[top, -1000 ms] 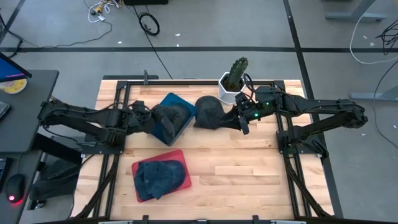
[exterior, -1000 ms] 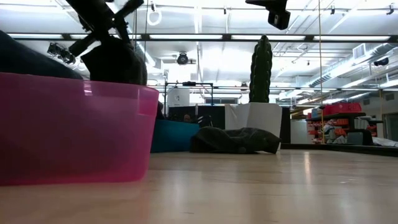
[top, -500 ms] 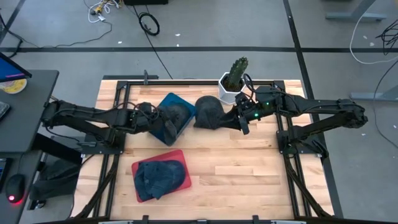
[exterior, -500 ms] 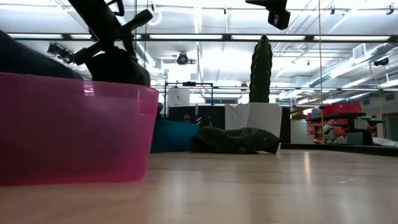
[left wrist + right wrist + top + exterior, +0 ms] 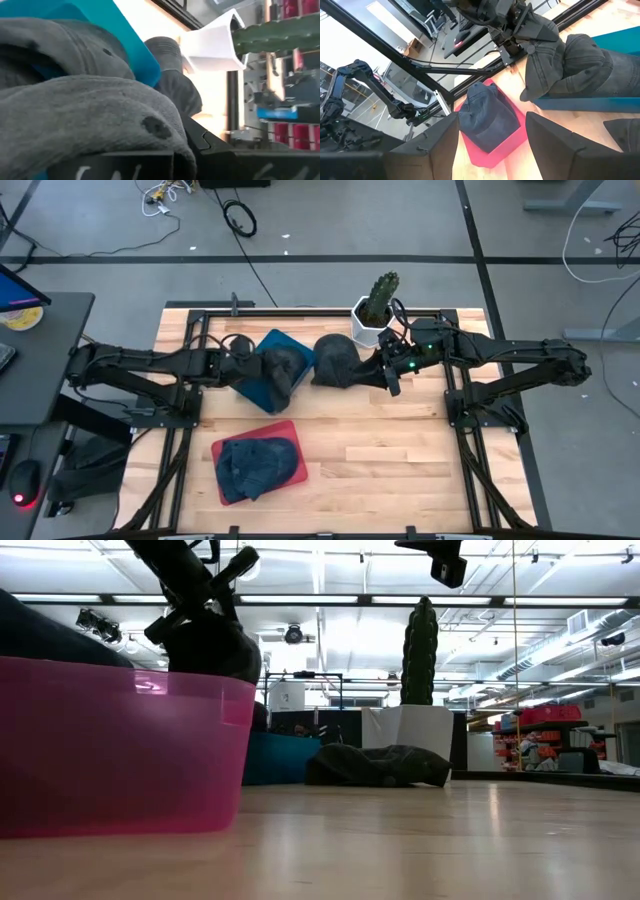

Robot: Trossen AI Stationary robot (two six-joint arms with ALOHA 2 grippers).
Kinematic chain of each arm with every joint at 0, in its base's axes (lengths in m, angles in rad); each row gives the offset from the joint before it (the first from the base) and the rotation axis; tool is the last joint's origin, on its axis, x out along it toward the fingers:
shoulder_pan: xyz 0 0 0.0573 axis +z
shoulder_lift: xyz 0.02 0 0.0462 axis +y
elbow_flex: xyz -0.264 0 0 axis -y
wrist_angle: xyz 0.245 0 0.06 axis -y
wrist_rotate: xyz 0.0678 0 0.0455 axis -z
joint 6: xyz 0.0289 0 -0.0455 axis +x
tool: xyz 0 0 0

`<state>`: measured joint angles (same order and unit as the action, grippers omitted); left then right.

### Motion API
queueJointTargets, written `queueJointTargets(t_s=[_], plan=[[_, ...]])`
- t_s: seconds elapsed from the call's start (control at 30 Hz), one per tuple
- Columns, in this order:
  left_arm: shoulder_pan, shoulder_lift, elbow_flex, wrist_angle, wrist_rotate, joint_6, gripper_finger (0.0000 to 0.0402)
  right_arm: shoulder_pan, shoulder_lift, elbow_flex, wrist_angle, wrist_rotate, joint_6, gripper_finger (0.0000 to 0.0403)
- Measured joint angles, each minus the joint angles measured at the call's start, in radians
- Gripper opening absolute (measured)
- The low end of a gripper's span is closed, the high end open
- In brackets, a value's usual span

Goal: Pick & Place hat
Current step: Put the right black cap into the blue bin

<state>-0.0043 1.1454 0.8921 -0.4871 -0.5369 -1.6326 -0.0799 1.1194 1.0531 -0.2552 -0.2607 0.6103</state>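
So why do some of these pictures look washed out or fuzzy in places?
Low view: bright ceiling lights behind leave the tall green cactus in silhouette, and the near translucent pink plastic bin is soft. Left wrist view: the grey fabric hat fills the frame, blurred, with blown-out white behind. High view: even light, sharp.

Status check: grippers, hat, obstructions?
Left gripper shut on grey hat over teal bin. Right gripper open, hovering by second hat. Nothing blocking.

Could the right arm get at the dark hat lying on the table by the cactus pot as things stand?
Probably yes. The right gripper hangs open right beside that dark hat, nothing between them; the cactus pot stands just behind, and the left gripper is busy over the teal bin.
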Motion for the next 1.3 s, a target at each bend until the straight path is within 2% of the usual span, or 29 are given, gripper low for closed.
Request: queueJointTargets(t_s=[0.2,0.33,0.53,0.63,0.77,0.93,1.1,1.3], plan=[[0.045,0.038,0.000,-0.069,0.056,0.025,0.0002,0.000,0.000,0.000,0.000,0.002,-0.002,0.0231],[0.069,0.088,0.001,-0.008,0.081,0.045,0.0002,0.000,0.000,0.000,0.000,0.002,-0.005,0.0231],[0.097,0.153,0.000,0.199,0.096,0.106,0.0002,0.000,0.002,0.000,-0.003,0.002,-0.006,0.0231],[0.108,0.163,0.000,0.205,0.098,0.126,0.0002,0.000,0.002,0.000,-0.008,0.002,-0.005,0.0231],[0.100,0.163,0.001,0.151,0.123,0.128,0.0002,0.000,0.002,0.000,-0.016,0.002,0.002,0.0231],[0.065,0.145,0.001,-0.031,0.180,0.098,0.0002,0.000,0.002,0.000,-0.018,0.003,0.003,0.0231],[0.031,0.114,0.000,-0.209,0.187,0.056,0.0002,0.000,0.002,0.000,-0.021,0.013,0.004,0.0231],[0.035,0.115,0.000,-0.283,0.187,0.047,0.0002,-0.005,0.002,0.000,-0.024,0.018,0.000,0.0231]])
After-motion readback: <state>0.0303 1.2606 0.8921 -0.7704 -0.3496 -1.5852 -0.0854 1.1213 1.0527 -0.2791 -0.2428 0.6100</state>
